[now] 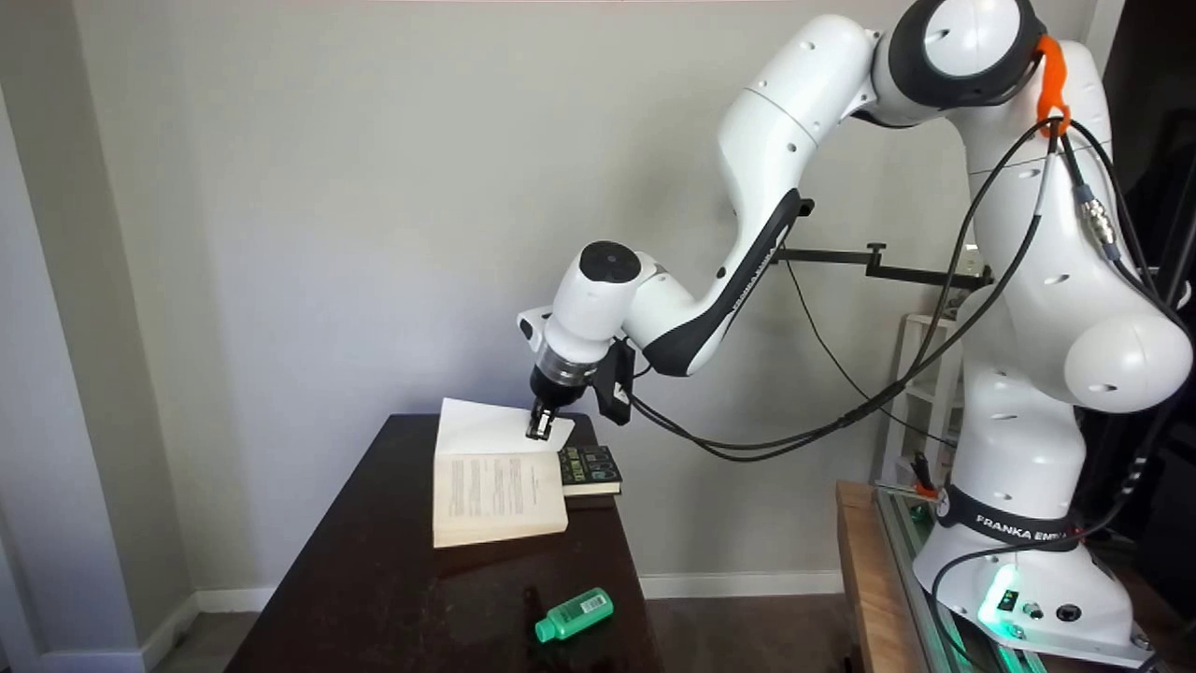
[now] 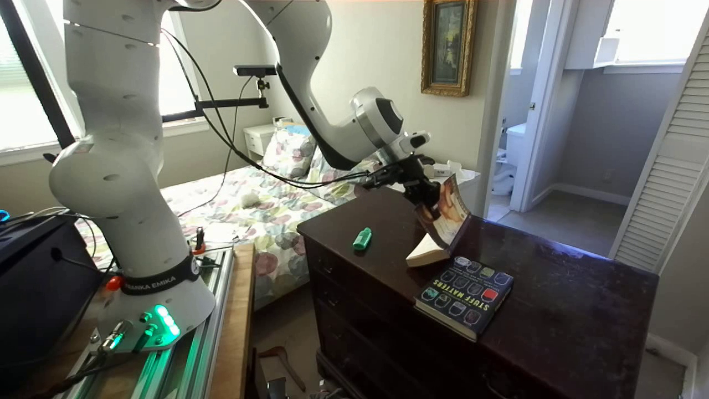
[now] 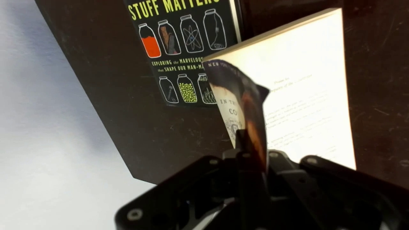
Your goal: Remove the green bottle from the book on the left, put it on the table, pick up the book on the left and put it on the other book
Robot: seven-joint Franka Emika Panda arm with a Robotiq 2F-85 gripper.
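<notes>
The green bottle (image 1: 575, 615) lies on its side on the dark table (image 2: 570, 293), apart from both books; it also shows in an exterior view (image 2: 363, 239). The left book (image 1: 500, 495) hangs open above the table with its front cover raised and bent. My gripper (image 2: 429, 206) is shut on that cover (image 3: 254, 118), above the table; its fingertips also show in the wrist view (image 3: 254, 153), one partly hidden by the cover. The other book (image 2: 465, 293), black with jar drawings and "Stuff Matters", lies flat and closed close beside the open book (image 3: 313, 86).
The table is a dresser top with drawers (image 2: 354, 310) at its front. A bed (image 2: 266, 221) stands behind it. A wall (image 1: 327, 234) runs along its far end. Cables (image 1: 747, 447) hang from the arm.
</notes>
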